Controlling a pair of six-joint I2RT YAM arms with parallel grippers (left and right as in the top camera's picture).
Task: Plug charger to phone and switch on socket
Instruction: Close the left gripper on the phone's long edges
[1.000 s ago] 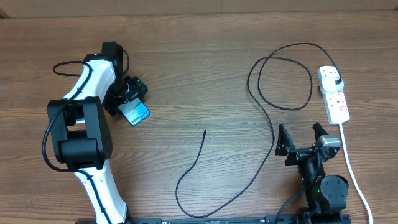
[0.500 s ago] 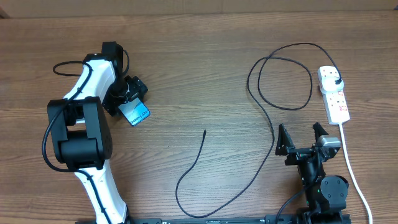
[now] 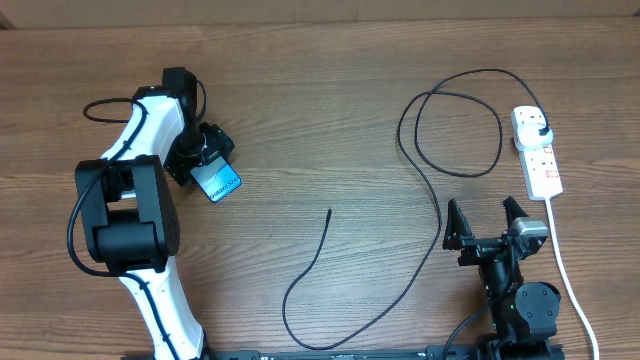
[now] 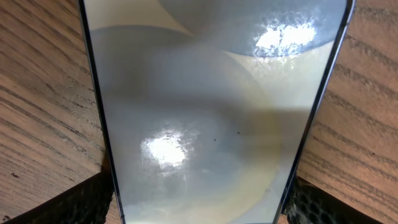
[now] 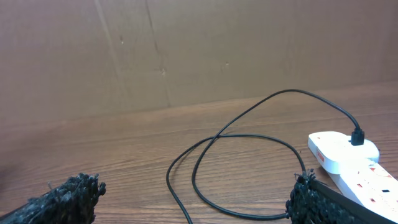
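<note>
The phone (image 4: 211, 124) is glossy, the table (image 4: 37, 93) grained matt wood, the socket (image 5: 342, 155) smooth plastic.

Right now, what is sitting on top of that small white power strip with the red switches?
A white charger adapter with the thin black charger cable plugged into it sits in the white power strip at its far end. Its pins are hidden inside. Switch positions are too small to read.

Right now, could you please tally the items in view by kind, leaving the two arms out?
phone: 1
charger cable: 1
power strip: 1
charger adapter: 1
Total: 4
</note>
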